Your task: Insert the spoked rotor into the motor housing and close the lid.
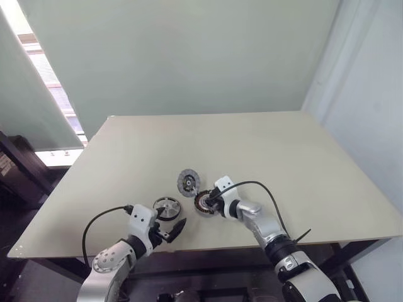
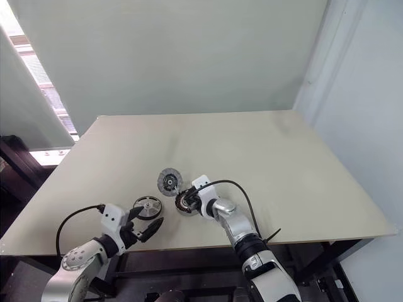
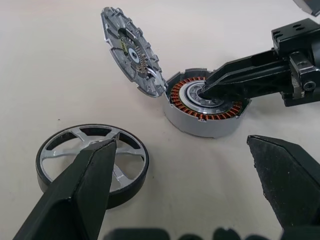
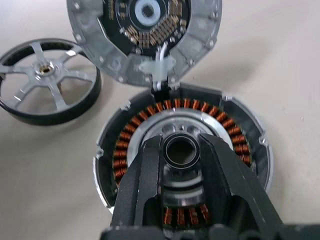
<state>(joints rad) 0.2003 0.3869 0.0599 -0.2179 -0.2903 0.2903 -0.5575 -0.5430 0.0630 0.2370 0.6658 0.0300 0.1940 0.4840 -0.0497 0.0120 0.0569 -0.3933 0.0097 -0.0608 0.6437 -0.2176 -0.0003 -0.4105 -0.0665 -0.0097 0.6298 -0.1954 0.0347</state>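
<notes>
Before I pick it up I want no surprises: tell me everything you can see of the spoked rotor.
The spoked rotor is a dark ring with a bright metal inner band, silvery flat spokes and a small hub with a brassy centre. It lies flat on the beige table, beside the motor housing and apart from it. The left end effector stands open by it; one finger crosses in front of its rim, contact unclear.
</notes>
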